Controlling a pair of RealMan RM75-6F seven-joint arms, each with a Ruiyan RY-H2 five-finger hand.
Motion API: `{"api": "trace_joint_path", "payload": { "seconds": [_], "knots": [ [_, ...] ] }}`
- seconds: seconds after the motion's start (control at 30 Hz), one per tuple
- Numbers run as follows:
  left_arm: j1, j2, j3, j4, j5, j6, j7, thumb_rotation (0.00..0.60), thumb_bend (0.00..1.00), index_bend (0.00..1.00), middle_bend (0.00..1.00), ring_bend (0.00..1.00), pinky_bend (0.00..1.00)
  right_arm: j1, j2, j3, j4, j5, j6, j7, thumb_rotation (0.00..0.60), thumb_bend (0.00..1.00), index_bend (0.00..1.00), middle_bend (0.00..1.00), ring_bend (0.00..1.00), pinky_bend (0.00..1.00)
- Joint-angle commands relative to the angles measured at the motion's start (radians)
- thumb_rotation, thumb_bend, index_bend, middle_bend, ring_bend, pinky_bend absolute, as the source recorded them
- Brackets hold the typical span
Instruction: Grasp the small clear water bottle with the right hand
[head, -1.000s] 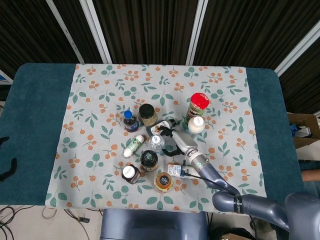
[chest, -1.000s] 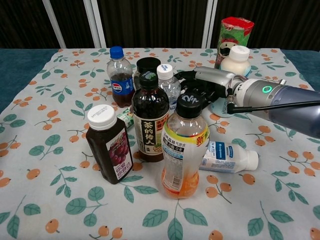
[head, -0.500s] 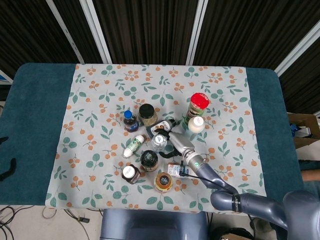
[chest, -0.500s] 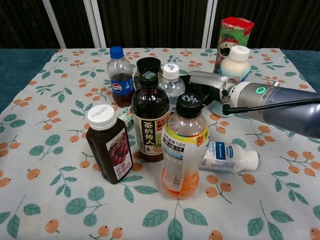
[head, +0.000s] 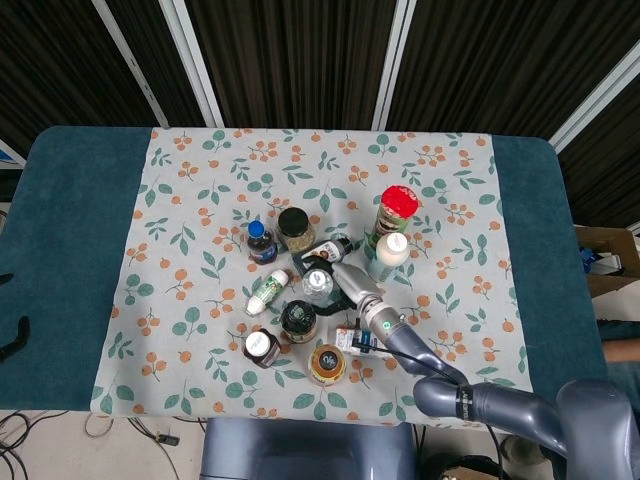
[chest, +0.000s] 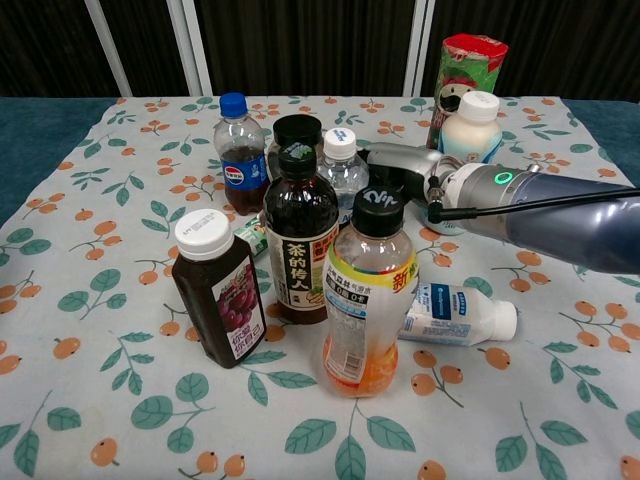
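The small clear water bottle (head: 317, 284) (chest: 342, 172) with a white cap stands upright in the middle of a cluster of bottles. My right hand (head: 345, 276) (chest: 400, 165) is against the bottle's right side, and dark fingers reach around behind it. In the chest view the orange juice bottle's cap (chest: 379, 205) hides the fingers, so the grip itself is not visible. The bottle still stands on the cloth. Dark tips of my left hand (head: 12, 338) show at the far left edge of the head view, spread apart and holding nothing.
Close around stand a cola bottle (chest: 238, 155), a dark jar (chest: 295, 130), a dark tea bottle (chest: 298, 240), a grape juice bottle (chest: 215, 290) and the orange juice bottle (chest: 365, 300). A white bottle (chest: 472, 125) and red-topped can (chest: 468, 70) stand behind my arm. A milk bottle (chest: 455, 312) lies near.
My right hand has slid left, from beside the white bottle up against the clear water bottle. The clear water bottle has shifted slightly right; the other bottles have not moved.
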Motion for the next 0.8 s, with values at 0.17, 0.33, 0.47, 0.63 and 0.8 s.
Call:
{"api": "trace_joint_path", "payload": {
  "seconds": [0.17, 0.33, 0.47, 0.63, 0.8],
  "knots": [
    [0.001, 0.000, -0.001, 0.000, -0.004, 0.000, -0.002, 0.600, 0.43, 0.16, 0.04, 0.08, 0.02, -0.011, -0.011, 0.000, -0.001, -0.015, 0.041, -0.003, 0.600, 0.36, 0.36, 0.46, 0.45, 0.36],
    [0.001, 0.001, -0.002, -0.004, -0.005, 0.001, 0.000, 0.600, 0.43, 0.16, 0.04, 0.08, 0.02, -0.019, -0.007, -0.003, -0.010, -0.025, 0.049, 0.011, 0.600, 0.40, 0.40, 0.49, 0.51, 0.41],
    [0.002, 0.001, -0.002, -0.002, -0.006, 0.002, -0.004, 0.600, 0.43, 0.16, 0.04, 0.08, 0.02, -0.037, 0.004, 0.000, -0.025, -0.042, 0.075, 0.034, 0.600, 0.41, 0.42, 0.50, 0.51, 0.43],
    [0.002, 0.000, -0.003, -0.002, -0.007, 0.001, -0.005, 0.600, 0.43, 0.16, 0.04, 0.08, 0.02, -0.054, 0.032, 0.015, -0.051, -0.058, 0.091, 0.080, 0.600, 0.41, 0.43, 0.51, 0.51, 0.42],
    [0.001, 0.000, -0.002, -0.006, -0.006, 0.002, 0.001, 0.600, 0.43, 0.16, 0.04, 0.08, 0.02, -0.076, 0.093, 0.032, -0.103, -0.083, 0.104, 0.134, 0.600, 0.41, 0.43, 0.51, 0.51, 0.43]
  ]
}}
